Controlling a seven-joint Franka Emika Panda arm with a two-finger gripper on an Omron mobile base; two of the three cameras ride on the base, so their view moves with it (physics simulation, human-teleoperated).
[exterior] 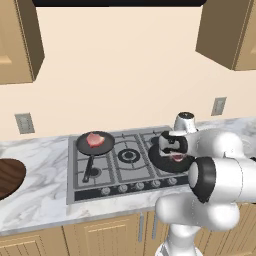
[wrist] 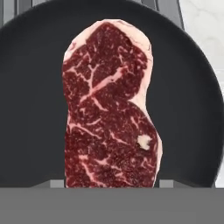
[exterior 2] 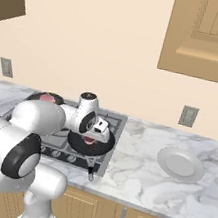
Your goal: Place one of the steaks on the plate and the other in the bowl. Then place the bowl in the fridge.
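Fingers (wrist: 59, 183) are lowered astride the dark red, white-marbled raw steak (wrist: 109, 109), lying in the black round frying pan (wrist: 35, 87) on the hob; spread or pinching cannot be told. A lift is apparently being prepared.

Centre right, right base view: bare tabletop (exterior 2: 135, 171) between hob (exterior 2: 108, 131) and plate (exterior 2: 180, 164).
Hand view: steak (wrist: 109, 109) fills pan (wrist: 30, 109) middle; dark margins free.

wall (exterior: 125, 75): cream | cabinets (exterior 2: 210, 37): tan wood | counter (exterior 2: 139, 177): grey-veined marble | hob (exterior: 125, 160): grey
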